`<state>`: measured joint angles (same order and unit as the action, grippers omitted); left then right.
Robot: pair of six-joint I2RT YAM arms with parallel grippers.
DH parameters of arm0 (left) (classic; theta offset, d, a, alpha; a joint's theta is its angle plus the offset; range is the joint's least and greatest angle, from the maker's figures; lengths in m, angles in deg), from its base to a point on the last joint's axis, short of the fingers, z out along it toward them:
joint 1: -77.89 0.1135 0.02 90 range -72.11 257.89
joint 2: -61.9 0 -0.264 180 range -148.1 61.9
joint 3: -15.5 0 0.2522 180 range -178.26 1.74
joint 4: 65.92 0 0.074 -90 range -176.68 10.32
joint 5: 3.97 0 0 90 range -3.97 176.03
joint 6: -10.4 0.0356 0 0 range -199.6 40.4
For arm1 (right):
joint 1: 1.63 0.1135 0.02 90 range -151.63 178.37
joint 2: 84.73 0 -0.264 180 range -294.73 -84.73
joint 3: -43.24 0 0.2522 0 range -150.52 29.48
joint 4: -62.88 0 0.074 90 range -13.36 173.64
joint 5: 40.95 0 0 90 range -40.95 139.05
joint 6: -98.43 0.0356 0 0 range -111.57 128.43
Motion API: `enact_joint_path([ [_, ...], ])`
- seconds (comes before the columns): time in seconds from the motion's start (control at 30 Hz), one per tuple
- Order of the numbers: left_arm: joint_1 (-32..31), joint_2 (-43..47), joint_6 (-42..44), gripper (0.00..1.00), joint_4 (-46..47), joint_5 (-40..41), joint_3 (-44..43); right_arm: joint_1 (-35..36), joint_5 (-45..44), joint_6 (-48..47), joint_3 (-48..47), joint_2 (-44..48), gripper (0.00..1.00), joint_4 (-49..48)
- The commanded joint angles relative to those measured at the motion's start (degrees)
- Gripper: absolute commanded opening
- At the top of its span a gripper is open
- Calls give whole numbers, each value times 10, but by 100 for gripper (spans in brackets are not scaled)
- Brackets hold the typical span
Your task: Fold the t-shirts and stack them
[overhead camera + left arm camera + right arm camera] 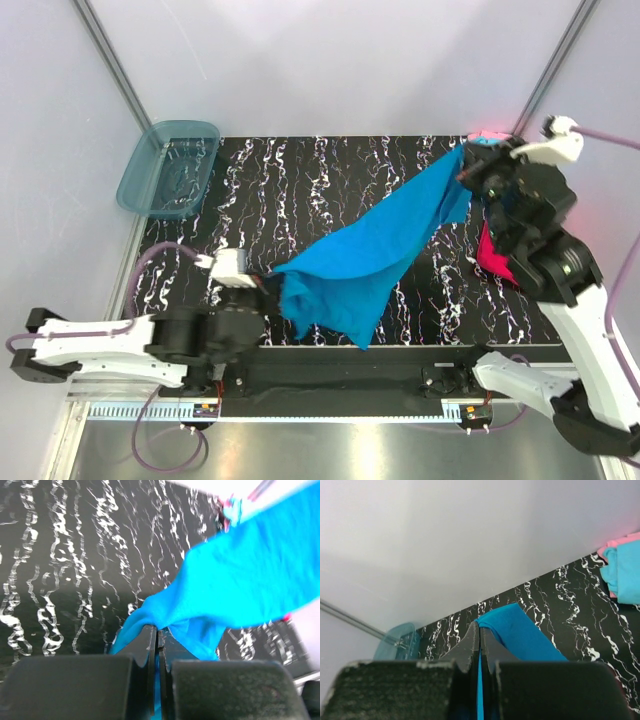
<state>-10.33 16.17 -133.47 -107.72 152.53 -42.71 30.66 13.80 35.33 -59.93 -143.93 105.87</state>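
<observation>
Cloth at centre: large teal-blue cloth t-shirt (370, 260), lifted off the surface and stretched on a diagonal from lower centre to upper right of the top view, sagging into a loose fold at its lower end. Pinched at that lower-left end by the left gripper (272, 287), jaws narrowed onto a bunch of fabric. Pinched at the upper-right end by the right gripper (465, 170), jaws pressed together on a thin edge. Beyond it, in the upper right corner, light cyan cloth shirt (625, 572) touching pale pink cloth shirt (615, 544). Lower on the right, magenta-red cloth shirt (492, 255), partly hidden by the arm. Underneath, black white-veined marble-patterned table (300, 190). At upper left, translucent teal plastic tub (168, 168).
</observation>
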Motion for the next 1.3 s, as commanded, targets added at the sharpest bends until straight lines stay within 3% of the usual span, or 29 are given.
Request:
enact_joint_path([
  [0.0,-3,69,-48,0,-117,45,16,-4,-67,61,42,84,0,-37],
  [0.13,-2,126,-134,0,-238,69,10,-4,-90,98,115,160,0,-33],
  [0.3,19,125,-167,0,-330,93,-50,-3,-136,147,185,233,0,-12],
  [0.4,42,111,-133,1,-331,107,-91,-4,-176,174,237,258,0,-12],
  [0.5,59,94,-93,9,-323,131,-130,-4,-195,212,279,267,0,-10],
  [0.7,77,62,-6,10,-300,153,-194,-4,-196,261,335,258,0,-10],
  [0.87,104,76,101,12,-216,152,-169,-4,-228,276,349,263,0,-3],
  [0.97,155,94,211,15,-85,103,-113,-4,-271,305,355,269,0,20],
  [1.1,261,96,267,19,35,-42,-46,-4,-301,352,369,264,0,54],
  [1.13,315,83,273,18,46,-71,-42,-4,-299,356,378,260,0,56],
  [1.27,433,20,271,6,97,-206,-25,-5,-287,373,392,231,0,56],
])
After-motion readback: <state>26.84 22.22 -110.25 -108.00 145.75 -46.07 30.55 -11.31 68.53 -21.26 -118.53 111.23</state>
